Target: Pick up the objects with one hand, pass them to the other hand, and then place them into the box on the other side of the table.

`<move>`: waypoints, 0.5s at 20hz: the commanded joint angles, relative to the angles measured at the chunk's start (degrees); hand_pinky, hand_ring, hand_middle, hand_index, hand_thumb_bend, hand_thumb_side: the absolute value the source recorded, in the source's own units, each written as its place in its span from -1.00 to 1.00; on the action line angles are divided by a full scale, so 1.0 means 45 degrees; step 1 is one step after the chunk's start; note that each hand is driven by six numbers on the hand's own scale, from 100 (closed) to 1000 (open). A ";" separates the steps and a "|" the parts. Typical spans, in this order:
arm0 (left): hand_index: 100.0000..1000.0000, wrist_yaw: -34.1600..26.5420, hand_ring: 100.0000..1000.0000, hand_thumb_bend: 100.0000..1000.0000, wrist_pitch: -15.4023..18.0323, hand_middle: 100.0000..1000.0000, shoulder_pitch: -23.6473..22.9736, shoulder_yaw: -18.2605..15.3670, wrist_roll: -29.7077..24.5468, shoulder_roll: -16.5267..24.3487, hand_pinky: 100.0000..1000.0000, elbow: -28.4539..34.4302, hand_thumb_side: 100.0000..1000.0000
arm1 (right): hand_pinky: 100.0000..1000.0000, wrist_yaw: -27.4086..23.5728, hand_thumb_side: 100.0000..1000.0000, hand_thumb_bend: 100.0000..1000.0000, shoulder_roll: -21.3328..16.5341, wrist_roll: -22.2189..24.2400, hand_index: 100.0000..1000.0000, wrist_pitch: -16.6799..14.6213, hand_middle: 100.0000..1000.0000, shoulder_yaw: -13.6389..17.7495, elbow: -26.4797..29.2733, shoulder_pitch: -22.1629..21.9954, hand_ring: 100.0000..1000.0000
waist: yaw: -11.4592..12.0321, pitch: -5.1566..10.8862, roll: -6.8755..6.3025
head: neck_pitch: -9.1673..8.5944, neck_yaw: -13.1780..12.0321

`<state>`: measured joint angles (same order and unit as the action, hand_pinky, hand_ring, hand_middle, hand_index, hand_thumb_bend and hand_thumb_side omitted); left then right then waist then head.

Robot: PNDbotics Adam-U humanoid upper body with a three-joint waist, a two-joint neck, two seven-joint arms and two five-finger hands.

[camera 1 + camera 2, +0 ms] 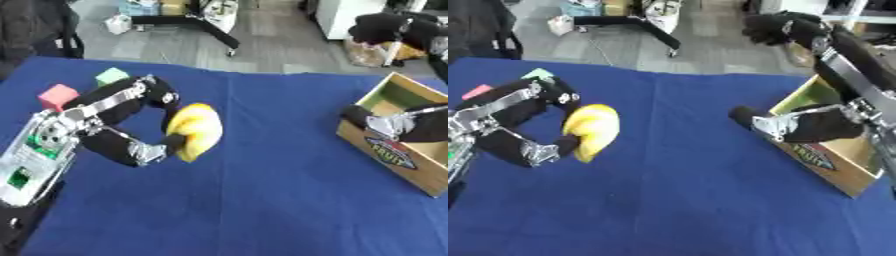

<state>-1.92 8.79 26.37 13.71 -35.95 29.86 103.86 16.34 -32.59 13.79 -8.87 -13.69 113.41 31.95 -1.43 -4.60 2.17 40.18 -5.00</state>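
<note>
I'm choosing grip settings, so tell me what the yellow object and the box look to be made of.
Yellow object, held in the left robot hand: smooth, matte and rounded, probably plastic or foam toy fruit; the look leaves it open. Box: pale, flat, straight-edged walls with a printed label, likely unfinished wood, possibly thick cardboard.

A yellow fruit [194, 131] sits left of centre, pinched in the left hand [131, 125]; wooden box [394, 145] at right.

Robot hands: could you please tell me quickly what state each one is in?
Left robot hand: closed on the yellow object.
Right robot hand: open, holding nothing.
</note>
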 commanded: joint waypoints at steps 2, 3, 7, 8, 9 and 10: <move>-0.28 0.0668 -0.34 -0.84 0.0257 -0.51 0.0372 0.0151 -0.0119 0.0157 -0.05 -0.0112 -0.67 | 0.67 0.0296 -0.40 -0.15 -0.0154 0.0412 0.82 -0.0196 0.56 -0.0128 0.0262 0.0630 0.61 | -0.0018 0.0381 0.0152 | -0.0031 -0.0058; -0.28 0.0825 -0.34 -0.84 0.0295 -0.51 0.0419 0.0233 -0.0161 0.0152 -0.05 -0.0201 -0.68 | 0.68 0.0394 -0.40 -0.16 -0.0107 0.0550 0.82 -0.0262 0.56 -0.0213 0.0262 0.0790 0.62 | -0.0020 0.0388 0.0154 | -0.0020 -0.0063; -0.27 0.1360 -0.34 -0.85 0.0468 -0.51 0.0599 0.0531 -0.0280 0.0115 -0.05 -0.0535 -0.68 | 0.75 0.0804 -0.40 -0.16 0.0043 0.1061 0.81 -0.0479 0.57 -0.0469 0.0262 0.1241 0.63 | -0.0027 0.0406 0.0170 | 0.0017 -0.0081; -0.27 0.1464 -0.34 -0.85 0.0508 -0.51 0.0649 0.0600 -0.0300 0.0102 -0.05 -0.0618 -0.68 | 0.75 0.0895 -0.41 -0.16 0.0083 0.1136 0.81 -0.0528 0.57 -0.0527 0.0262 0.1321 0.63 | -0.0025 0.0408 0.0175 | 0.0024 -0.0090; -0.27 0.1565 -0.34 -0.86 0.0550 -0.51 0.0704 0.0667 -0.0321 0.0095 -0.05 -0.0697 -0.68 | 0.75 0.0927 -0.41 -0.16 0.0121 0.1190 0.80 -0.0581 0.56 -0.0596 0.0262 0.1400 0.62 | -0.0022 0.0411 0.0181 | 0.0031 -0.0101; -0.27 0.1660 -0.34 -0.86 0.0598 -0.51 0.0761 0.0731 -0.0342 0.0089 -0.05 -0.0777 -0.68 | 0.74 0.0915 -0.41 -0.16 0.0153 0.1235 0.80 -0.0644 0.56 -0.0668 0.0262 0.1481 0.61 | -0.0020 0.0413 0.0187 | 0.0037 -0.0113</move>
<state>4.88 11.05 28.76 16.95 -37.42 29.82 100.20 19.97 -31.47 18.92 -11.42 -16.81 113.43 37.53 -1.48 -4.46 2.31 40.23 -5.32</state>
